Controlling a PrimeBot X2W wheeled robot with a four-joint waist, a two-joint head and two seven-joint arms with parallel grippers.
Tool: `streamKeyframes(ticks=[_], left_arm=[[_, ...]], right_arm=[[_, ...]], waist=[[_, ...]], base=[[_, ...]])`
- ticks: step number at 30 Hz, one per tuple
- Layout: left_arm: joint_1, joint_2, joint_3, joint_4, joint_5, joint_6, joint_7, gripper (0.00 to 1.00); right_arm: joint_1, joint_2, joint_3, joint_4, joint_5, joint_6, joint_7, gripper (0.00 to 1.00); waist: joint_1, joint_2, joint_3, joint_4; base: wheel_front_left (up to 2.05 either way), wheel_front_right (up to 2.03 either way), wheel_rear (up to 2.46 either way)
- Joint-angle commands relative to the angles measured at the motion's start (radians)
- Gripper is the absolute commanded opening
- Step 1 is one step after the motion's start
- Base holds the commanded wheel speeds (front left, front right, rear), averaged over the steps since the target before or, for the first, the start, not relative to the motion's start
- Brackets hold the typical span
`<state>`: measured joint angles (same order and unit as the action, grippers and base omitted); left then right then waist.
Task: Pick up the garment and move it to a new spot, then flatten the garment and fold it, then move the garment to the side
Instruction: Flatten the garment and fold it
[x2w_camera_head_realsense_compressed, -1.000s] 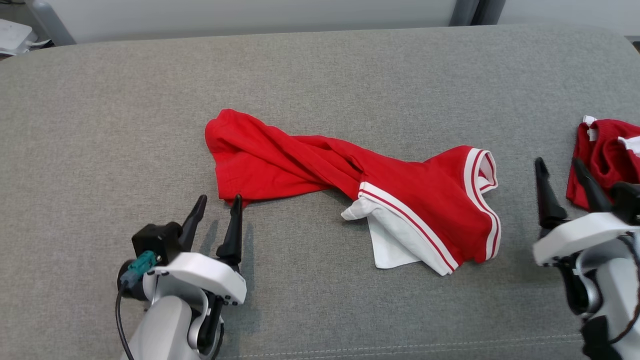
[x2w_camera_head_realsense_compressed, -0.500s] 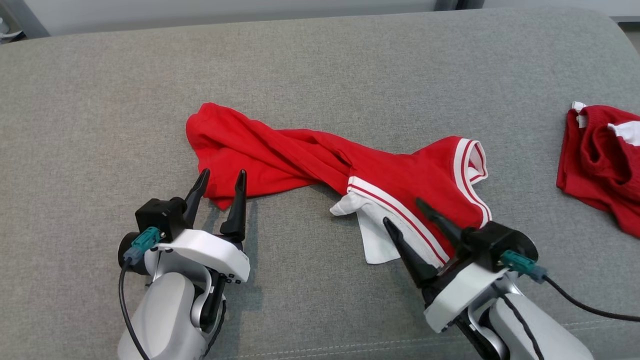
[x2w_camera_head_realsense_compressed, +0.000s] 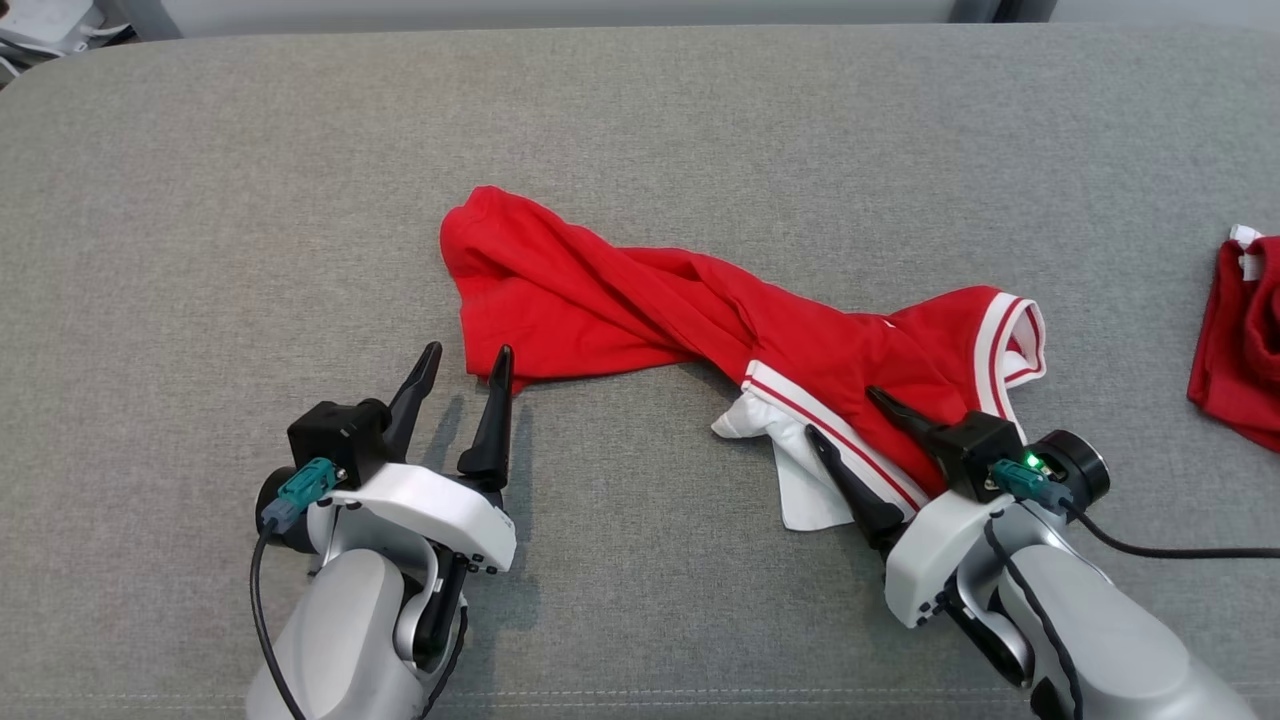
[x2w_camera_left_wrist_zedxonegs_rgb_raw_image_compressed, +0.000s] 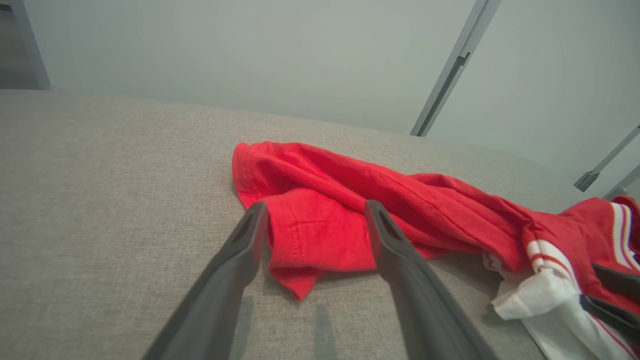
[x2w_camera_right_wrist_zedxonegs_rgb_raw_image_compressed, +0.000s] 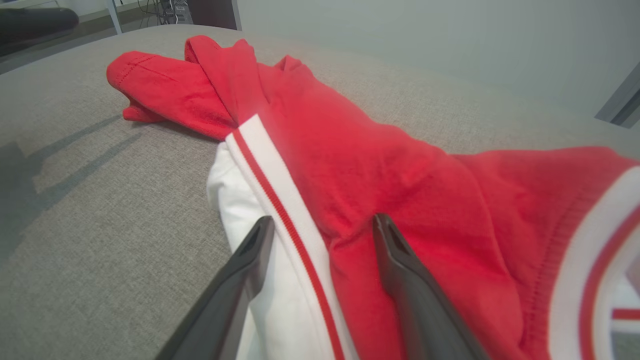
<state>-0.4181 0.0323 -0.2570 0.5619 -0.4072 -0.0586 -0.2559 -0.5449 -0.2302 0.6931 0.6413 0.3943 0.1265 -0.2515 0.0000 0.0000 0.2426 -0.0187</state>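
Now, on the left, the left pincer (x2w_camera_head_realsense_compressed: 467, 352) is hovering wide open at the near-left corner of the garment (x2w_camera_head_realsense_compressed: 620, 310). It is keeping much the same place against the cloth as a second ago. In its wrist view the hemmed red corner is showing between the two fingers, which are gripping nothing.

Moving rightward, the garment is lying twisted and crumpled in the middle of the grey fabric surface (x2w_camera_head_realsense_compressed: 200, 250). It is running from its plain red end on the left to its white-striped end on the right, with a white piece poking out underneath. Its shape is looking unchanged. The small shift of the whole picture is coming from the head camera turning, not from the cloth.

Further right is the real change. The right pincer (x2w_camera_head_realsense_compressed: 843, 412), which a second ago was standing far out beside the second red cloth (x2w_camera_head_realsense_compressed: 1240, 340), is now reaching over the striped end. In its wrist view the fingers are spreading wide, one over the white band and one over the red fabric, and whether they are pressing the cloth is hard to tell. That second cloth is lying well apart at the right edge.

Judging by this, both arms are getting into place for a two-handed pick-up. Nothing is lifted yet, so the task is only beginning.
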Motion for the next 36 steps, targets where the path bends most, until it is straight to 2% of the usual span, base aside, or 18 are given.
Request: streamKeyframes(ticks=[1,2,3,4,11,19,24,25,26,27,29,32,36], left_arm=[[-0.012,0.018,0.025,-0.027,-0.004,0.008,-0.006,1.0],[-0.011,0.018,0.025,-0.029,-0.005,0.008,-0.006,1.0],[-0.01,0.018,0.024,-0.031,-0.007,0.008,-0.006,1.0],[-0.009,0.018,0.022,-0.032,-0.009,0.009,-0.006,1.0],[-0.005,0.018,0.006,-0.037,-0.021,0.014,-0.006,1.0],[-0.008,0.018,-0.015,-0.041,-0.032,0.019,-0.006,1.0],[-0.015,0.018,-0.027,-0.041,-0.034,0.017,-0.006,1.0],[-0.017,0.018,-0.033,-0.04,-0.036,0.017,-0.006,1.0],[-0.019,0.018,-0.039,-0.039,-0.039,0.016,-0.006,1.0],[-0.02,0.018,-0.044,-0.038,-0.042,0.016,-0.006,1.0],[-0.019,0.018,-0.05,-0.037,-0.047,0.018,-0.006,1.0],[-0.007,0.018,-0.043,-0.036,-0.047,0.021,-0.006,1.0],[0.009,0.018,-0.036,-0.04,-0.045,0.019,-0.006,1.0]], right_arm=[[-0.013,-0.006,0.015,0.003,-0.002,0.004,-0.01,1.0],[-0.021,-0.007,0.018,0.021,-0.002,0.004,-0.01,0.87],[-0.027,-0.007,0.017,0.042,0.001,0.004,-0.01,0.32],[-0.036,-0.007,0.012,0.06,0.001,0.004,-0.01,0.0],[-0.092,-0.011,-0.037,0.132,-0.015,0.004,-0.01,0.0],[-0.154,-0.035,-0.154,0.144,-0.035,0.004,-0.01,0.0],[-0.23,-0.046,-0.204,0.201,-0.077,0.004,-0.01,0.0],[-0.244,-0.043,-0.213,0.232,-0.079,0.004,-0.01,0.14],[-0.257,-0.039,-0.221,0.266,-0.079,0.004,-0.01,0.85],[-0.271,-0.035,-0.222,0.287,-0.082,0.004,-0.01,1.0],[-0.281,-0.024,-0.263,0.237,-0.078,0.004,-0.01,1.0],[-0.207,-0.005,-0.306,0.11,-0.049,0.004,-0.01,1.0],[-0.035,0.01,-0.283,-0.029,0.029,0.004,-0.01,1.0]], waist=[[0.0,0.0,-0.001,0.006],[0.0,0.0,-0.001,0.008],[0.0,0.0,-0.002,0.011],[0.0,0.0,-0.003,0.013],[0.0,0.0,-0.002,0.022],[0.0,0.0,0.01,0.035],[0.0,0.0,0.018,0.045],[0.0,0.0,0.018,0.048],[0.0,0.0,0.018,0.052],[0.0,0.0,0.016,0.055],[0.0,0.0,0.008,0.054],[0.0,0.0,-0.007,0.043],[0.0,0.0,-0.018,0.019]], base=[[0.0,0.0,0.0],[0.0,0.0,0.0],[0.0,0.0,0.0],[0.0,0.0,0.0],[0.0,0.0,0.0],[0.0,0.0,0.0],[0.0,0.0,0.0],[0.0,0.0,0.0],[0.0,0.0,0.0],[0.0,0.0,0.0],[0.0,0.0,0.0],[0.0,0.0,0.0],[0.0,0.0,0.0]])
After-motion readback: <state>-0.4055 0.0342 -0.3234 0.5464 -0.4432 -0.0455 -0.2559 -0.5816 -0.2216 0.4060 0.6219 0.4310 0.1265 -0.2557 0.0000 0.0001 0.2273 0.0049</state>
